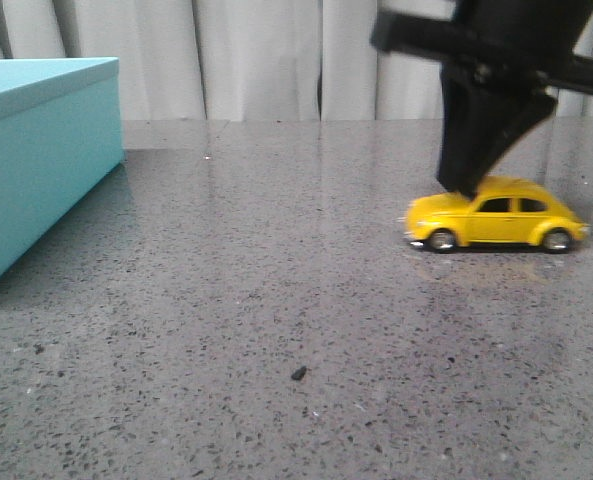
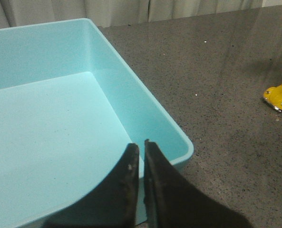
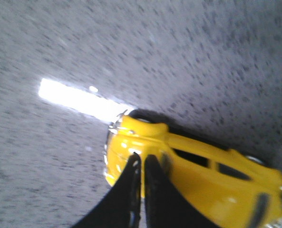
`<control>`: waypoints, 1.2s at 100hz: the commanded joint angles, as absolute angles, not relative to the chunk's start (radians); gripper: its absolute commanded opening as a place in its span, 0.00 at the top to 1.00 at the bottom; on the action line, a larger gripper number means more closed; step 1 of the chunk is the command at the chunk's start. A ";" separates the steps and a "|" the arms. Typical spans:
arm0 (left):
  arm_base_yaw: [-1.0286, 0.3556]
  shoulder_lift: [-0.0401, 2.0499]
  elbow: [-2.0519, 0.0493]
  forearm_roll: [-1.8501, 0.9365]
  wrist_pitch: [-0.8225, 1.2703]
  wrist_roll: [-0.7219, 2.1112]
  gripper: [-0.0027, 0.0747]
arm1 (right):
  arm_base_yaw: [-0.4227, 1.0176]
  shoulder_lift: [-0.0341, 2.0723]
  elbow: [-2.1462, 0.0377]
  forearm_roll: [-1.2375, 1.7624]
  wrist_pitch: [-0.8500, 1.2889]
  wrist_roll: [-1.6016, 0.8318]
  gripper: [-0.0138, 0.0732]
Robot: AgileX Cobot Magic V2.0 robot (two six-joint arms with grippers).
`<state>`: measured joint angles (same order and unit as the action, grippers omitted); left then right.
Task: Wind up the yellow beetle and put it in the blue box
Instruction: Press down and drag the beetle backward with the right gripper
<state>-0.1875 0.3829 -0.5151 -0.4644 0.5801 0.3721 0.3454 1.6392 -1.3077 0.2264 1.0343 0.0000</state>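
Speckled grey stone table (image 1: pixel 276 300), pale curtain (image 1: pixel 256 60) behind. My right gripper (image 1: pixel 463 185) came down from above with its tips pressed together on the yellow beetle (image 1: pixel 496 215), which sat on its wheels near the table's right edge. Left gripper (image 2: pixel 141 156) hovered pressed together over the blue box (image 2: pixel 145 118) at the left edge. Only the left wrist view showed the box open, no lid on it; the right wrist view was blurred.

Blue box (image 1: pixel 36 160) at table's (image 1: pixel 276 330) left edge; yellow beetle (image 1: pixel 494 215) well apart, right, under right gripper (image 1: pixel 464 185).
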 commanded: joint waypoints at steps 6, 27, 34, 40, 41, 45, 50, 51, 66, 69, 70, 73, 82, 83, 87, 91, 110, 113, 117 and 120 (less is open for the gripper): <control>-0.194 0.399 -0.550 -0.483 0.520 0.373 0.99 | 0.342 1.614 -1.325 0.211 1.036 0.000 0.89; -0.194 0.399 -0.550 -0.483 0.520 0.373 0.99 | 0.342 1.614 -1.325 0.198 1.039 0.000 0.89; -0.194 0.399 -0.550 -0.483 0.520 0.373 0.99 | 0.342 1.614 -1.325 0.198 1.039 0.000 0.89; -0.194 0.399 -0.550 -0.483 0.520 0.373 0.99 | 0.342 1.614 -1.325 0.198 1.039 0.000 0.89; -0.194 0.399 -0.550 -0.483 0.520 0.373 0.99 | 0.342 1.614 -1.325 0.198 1.039 0.000 0.89; -0.194 0.399 -0.550 -0.483 0.520 0.373 0.99 | 0.342 1.614 -1.325 0.198 1.039 0.000 0.89; -0.194 0.399 -0.550 -0.483 0.520 0.373 0.99 | 0.342 1.614 -1.325 0.195 1.039 0.000 0.89; -0.194 0.399 -0.550 -0.483 0.520 0.373 0.99 | 0.342 1.614 -1.325 0.195 1.039 0.000 0.89; -0.194 0.399 -0.550 -0.483 0.520 0.373 0.99 | 0.342 1.614 -1.325 0.175 1.049 0.000 0.90; -0.194 0.399 -0.550 -0.483 0.520 0.373 0.99 | 0.342 1.614 -1.325 0.167 1.054 0.000 0.90; -0.194 0.399 -0.550 -0.483 0.520 0.373 0.99 | 0.342 1.614 -1.325 0.163 1.056 0.000 0.90; -0.194 0.399 -0.550 -0.483 0.520 0.373 0.99 | 0.342 1.614 -1.325 0.154 1.065 0.000 0.90; -0.194 0.399 -0.550 -0.483 0.520 0.373 0.99 | 0.342 1.614 -1.325 0.124 1.091 0.000 0.90; -0.194 0.399 -0.550 -0.483 0.520 0.373 0.99 | 0.342 1.614 -1.325 0.121 1.093 0.000 0.90; -0.194 0.399 -0.550 -0.483 0.520 0.373 0.99 | 0.342 1.614 -1.325 0.099 1.105 0.008 0.90; -0.194 0.399 -0.550 -0.483 0.520 0.373 0.99 | 0.342 1.614 -1.325 0.078 1.115 0.010 0.90; -0.194 0.399 -0.550 -0.483 0.522 0.373 0.99 | 0.289 1.604 -1.287 0.024 1.148 0.027 0.90; -0.194 0.399 -0.550 -0.483 0.524 0.373 0.99 | 0.271 1.596 -1.272 0.022 1.148 0.027 0.90; -0.194 0.399 -0.550 -0.483 0.524 0.373 0.99 | 0.240 1.585 -1.249 0.020 1.148 0.027 0.90; -0.194 0.399 -0.550 -0.483 0.525 0.373 0.99 | 0.217 1.574 -1.233 0.018 1.148 0.027 0.90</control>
<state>-0.1875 0.3852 -0.5151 -0.4642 0.5801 0.3721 0.2760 1.6144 -1.2692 0.0715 1.1109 0.0253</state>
